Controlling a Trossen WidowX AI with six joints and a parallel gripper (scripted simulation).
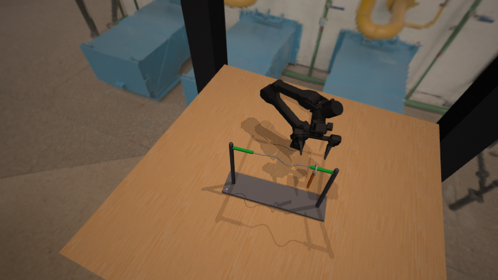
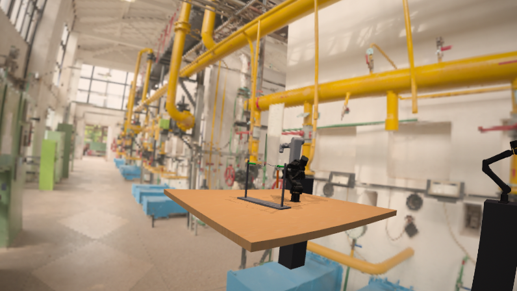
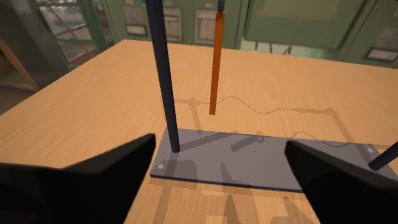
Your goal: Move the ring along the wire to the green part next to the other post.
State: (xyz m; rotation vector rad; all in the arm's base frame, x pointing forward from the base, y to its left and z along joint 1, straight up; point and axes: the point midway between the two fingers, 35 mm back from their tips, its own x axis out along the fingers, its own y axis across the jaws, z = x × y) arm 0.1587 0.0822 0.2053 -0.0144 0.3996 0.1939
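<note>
The ring (image 1: 315, 167) hangs on the green part of the wire (image 1: 325, 170) next to the right post (image 1: 326, 187) (image 3: 164, 80). Its orange handle (image 1: 309, 180) (image 3: 216, 62) (image 2: 277, 177) hangs straight down, free of the fingers. The thin grey wire (image 1: 278, 159) runs to the green part (image 1: 243, 150) by the left post (image 1: 231, 162). My gripper (image 1: 314, 150) (image 3: 220, 143) is open and empty. It is behind the wire stand, apart from the handle and the wire. In the exterior view the arm (image 2: 296, 177) stands behind the stand.
The posts stand on a dark grey base plate (image 1: 264, 192) (image 3: 250, 162) (image 2: 262, 202) in the middle of the wooden table (image 1: 174, 222). Black pillars (image 1: 203, 41) stand at the table's far edge.
</note>
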